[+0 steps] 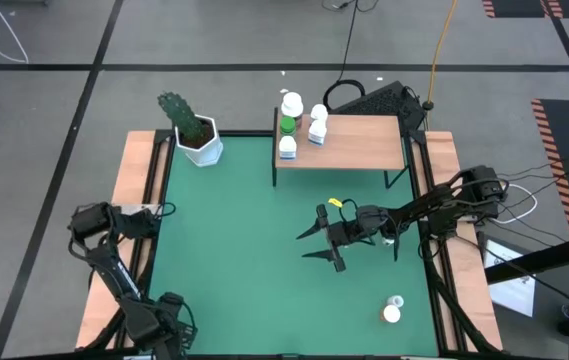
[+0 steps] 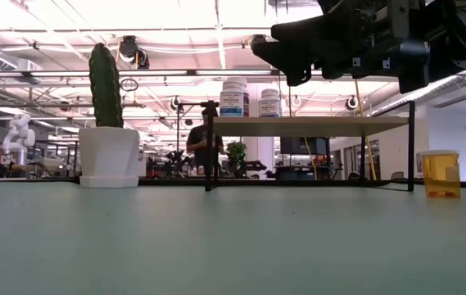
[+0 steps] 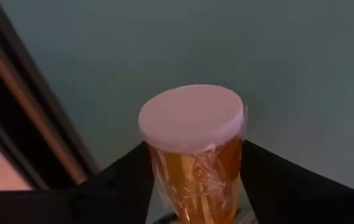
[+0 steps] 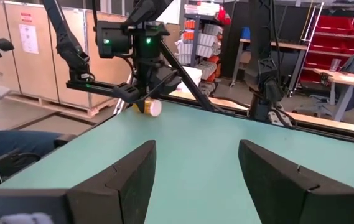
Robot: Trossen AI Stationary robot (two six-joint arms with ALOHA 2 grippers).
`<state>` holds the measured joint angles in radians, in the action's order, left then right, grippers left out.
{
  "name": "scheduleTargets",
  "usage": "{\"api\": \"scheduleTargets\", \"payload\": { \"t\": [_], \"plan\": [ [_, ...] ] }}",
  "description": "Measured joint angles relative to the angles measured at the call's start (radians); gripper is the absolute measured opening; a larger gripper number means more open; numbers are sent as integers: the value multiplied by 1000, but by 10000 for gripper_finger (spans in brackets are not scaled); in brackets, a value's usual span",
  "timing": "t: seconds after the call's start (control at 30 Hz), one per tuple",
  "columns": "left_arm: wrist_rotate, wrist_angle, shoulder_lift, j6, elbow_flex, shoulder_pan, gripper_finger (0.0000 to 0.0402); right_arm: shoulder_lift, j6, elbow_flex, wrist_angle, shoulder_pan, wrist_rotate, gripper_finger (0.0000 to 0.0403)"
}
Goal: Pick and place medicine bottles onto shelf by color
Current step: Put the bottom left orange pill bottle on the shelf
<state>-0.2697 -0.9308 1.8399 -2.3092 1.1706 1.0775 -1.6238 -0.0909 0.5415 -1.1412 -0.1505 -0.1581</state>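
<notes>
Orange bottle [image 3: 195,155] with a white cap sits between the two dark fingers of the left hand [image 4: 138,96]. The fingers press against its sides, one on each, so the hand has closed partway onto it. Whether the bottle is already clear of the counter [image 1: 234,250] I cannot tell. In the left wrist view the cap faces the camera and the body runs away between the fingers. From the right wrist view it looks tipped rather than upright, with the cap toward the middle of the counter.

This grip is at the left edge of the green mat, close to the wooden side strip. The shelf [image 1: 359,140] stands at the far side, toward the right, well apart from the left hand, so the bottle has to travel diagonally across the mat to reach it. The shelf's left end already carries a white-capped bottle [image 1: 291,103], a green one [image 1: 287,126] and another pale one [image 1: 317,125]. Its right part is bare, and I judge that to be where an orange group would start.

The right hand [image 1: 304,247] hangs over the middle of the mat, just in front of the shelf. Its fingers are wide apart and hold nothing. It is the nearer hand to the shelf, and to the loose bottles [image 1: 392,312] near the right front corner.
</notes>
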Motion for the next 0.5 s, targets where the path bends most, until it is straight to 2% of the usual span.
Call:
{"api": "scheduleTargets", "payload": {
  "t": [0.17,0.3,0.4,0.5],
  "plan": [
    [137,-57,-10,125,1,-56,183,0,-4,0,-87,0,2,222],
    [311,-73,-22,302,2,-122,184,-1,0,9,-113,-30,-1,222],
    [467,-49,-39,488,2,-174,195,-51,-46,75,-75,-74,-3,222],
    [609,-4,-42,748,2,-225,200,-156,-83,198,-3,-120,-1,224]
  ]
}}
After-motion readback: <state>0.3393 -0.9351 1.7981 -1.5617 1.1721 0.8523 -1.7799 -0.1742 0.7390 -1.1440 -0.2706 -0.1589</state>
